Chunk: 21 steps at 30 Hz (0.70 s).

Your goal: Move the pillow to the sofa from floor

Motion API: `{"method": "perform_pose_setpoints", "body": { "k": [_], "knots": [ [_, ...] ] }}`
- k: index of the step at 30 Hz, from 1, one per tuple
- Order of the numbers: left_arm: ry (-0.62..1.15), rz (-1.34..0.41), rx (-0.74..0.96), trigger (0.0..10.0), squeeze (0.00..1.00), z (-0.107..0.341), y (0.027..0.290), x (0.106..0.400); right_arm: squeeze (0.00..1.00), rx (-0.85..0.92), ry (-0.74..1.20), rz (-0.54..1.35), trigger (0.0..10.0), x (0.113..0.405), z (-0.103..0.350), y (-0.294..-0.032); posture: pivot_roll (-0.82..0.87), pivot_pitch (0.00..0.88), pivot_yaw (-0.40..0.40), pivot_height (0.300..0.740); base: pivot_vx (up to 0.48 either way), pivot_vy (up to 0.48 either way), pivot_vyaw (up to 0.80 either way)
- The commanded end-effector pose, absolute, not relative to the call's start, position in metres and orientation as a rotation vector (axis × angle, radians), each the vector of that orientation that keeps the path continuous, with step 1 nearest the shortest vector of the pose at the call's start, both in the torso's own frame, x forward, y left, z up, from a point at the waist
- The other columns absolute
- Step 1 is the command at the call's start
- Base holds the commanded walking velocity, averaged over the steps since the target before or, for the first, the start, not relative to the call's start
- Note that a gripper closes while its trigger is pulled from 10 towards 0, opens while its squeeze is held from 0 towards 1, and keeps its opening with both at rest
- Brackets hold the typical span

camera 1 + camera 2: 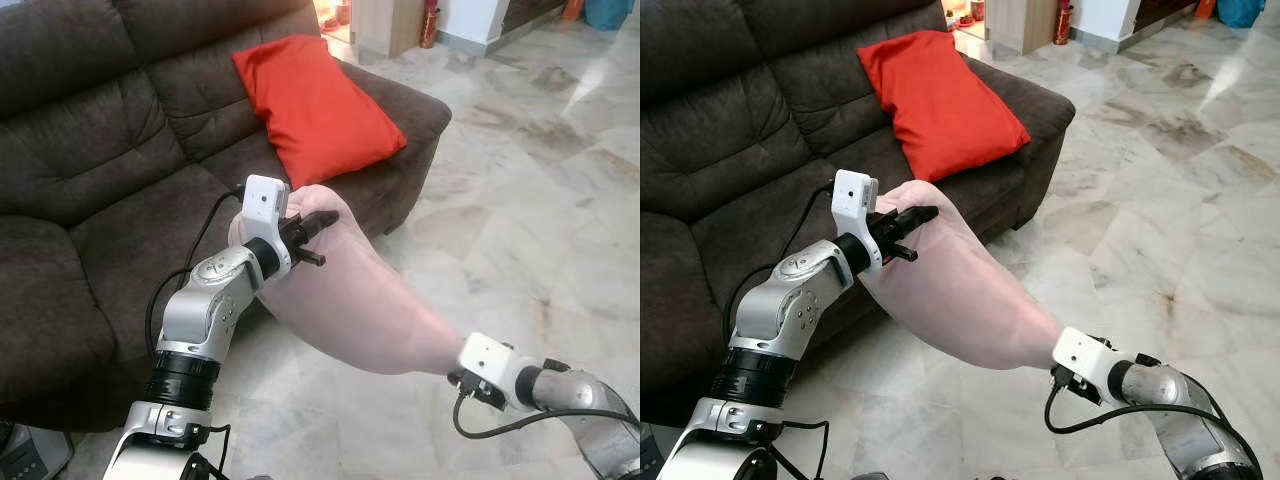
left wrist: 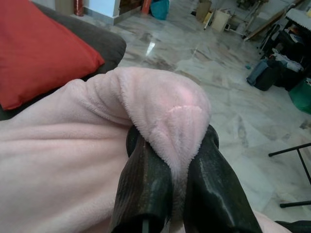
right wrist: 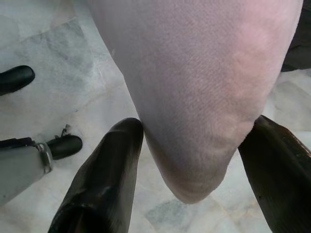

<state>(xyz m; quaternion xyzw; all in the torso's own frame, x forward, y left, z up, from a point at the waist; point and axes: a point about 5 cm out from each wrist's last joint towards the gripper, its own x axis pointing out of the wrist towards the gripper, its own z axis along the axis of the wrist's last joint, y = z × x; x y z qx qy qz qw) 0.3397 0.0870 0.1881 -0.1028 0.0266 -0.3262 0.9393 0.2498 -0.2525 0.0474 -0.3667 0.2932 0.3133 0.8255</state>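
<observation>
A pale pink pillow (image 1: pixel 350 300) hangs above the marble floor in front of the dark brown sofa (image 1: pixel 100 150), stretched between my two arms. My left gripper (image 1: pixel 315 235) is shut on the pillow's upper corner, near the sofa's seat edge. In the left wrist view the fleece (image 2: pixel 165 102) is pinched between both black fingers (image 2: pixel 146 179). My right gripper (image 3: pixel 194 126) is open around the lower corner, low and to the right. Its two fingers (image 3: pixel 112 165) stand apart on either side of the pillow (image 3: pixel 194 73).
A red pillow (image 1: pixel 320 105) leans on the sofa's right armrest. The seat cushions to its left are bare. Open marble floor (image 1: pixel 540 200) spreads to the right. My black feet (image 3: pixel 65 145) stand on the floor under the pillow. Bags and clutter (image 2: pixel 267 73) sit far off.
</observation>
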Motion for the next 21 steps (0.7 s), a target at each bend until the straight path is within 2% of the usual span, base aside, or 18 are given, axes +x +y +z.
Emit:
{"method": "perform_pose_setpoints", "body": {
  "k": [1, 3, 4, 5, 21],
  "knots": [
    [-0.077, -0.694, -0.22, 10.0, 0.0, 0.2211, 0.0858, 0.3397, 0.0, -0.779, 0.622, 0.684, 10.0, 0.2498, 0.0443, -0.248, 0.08, 0.088, 0.039, 0.74, 0.0, 0.0, 0.0],
    [-0.076, -0.694, -0.219, 10.0, 0.0, 0.221, 0.0861, 0.3398, 0.0, -0.779, 0.621, 0.684, 10.0, 0.2501, 0.0442, -0.2479, 0.08, 0.088, 0.039, 0.74, 0.0, 0.0, 0.0],
    [-0.076, -0.693, -0.219, 10.0, 0.0, 0.221, 0.0863, 0.3398, 0.0, -0.776, 0.618, 0.682, 6.5, 0.2504, 0.0443, -0.2477, 0.08, 0.087, 0.038, 0.74, 0.0, 0.0, 0.0],
    [-0.076, -0.69, -0.219, 10.0, 0.0, 0.221, 0.0868, 0.3398, 0.0, -0.768, 0.611, 0.686, 0.0, 0.2511, 0.0445, -0.2465, 0.08, 0.086, 0.037, 0.74, 0.0, 0.0, 0.0],
    [-0.08, -0.691, -0.229, 10.0, 0.0, 0.2229, 0.0864, 0.3405, 0.0, -0.756, 0.599, 0.691, 0.0, 0.252, 0.0421, -0.2417, 0.08, 0.078, 0.04, 0.74, 0.0, 0.0, 0.0]
  ]
}}
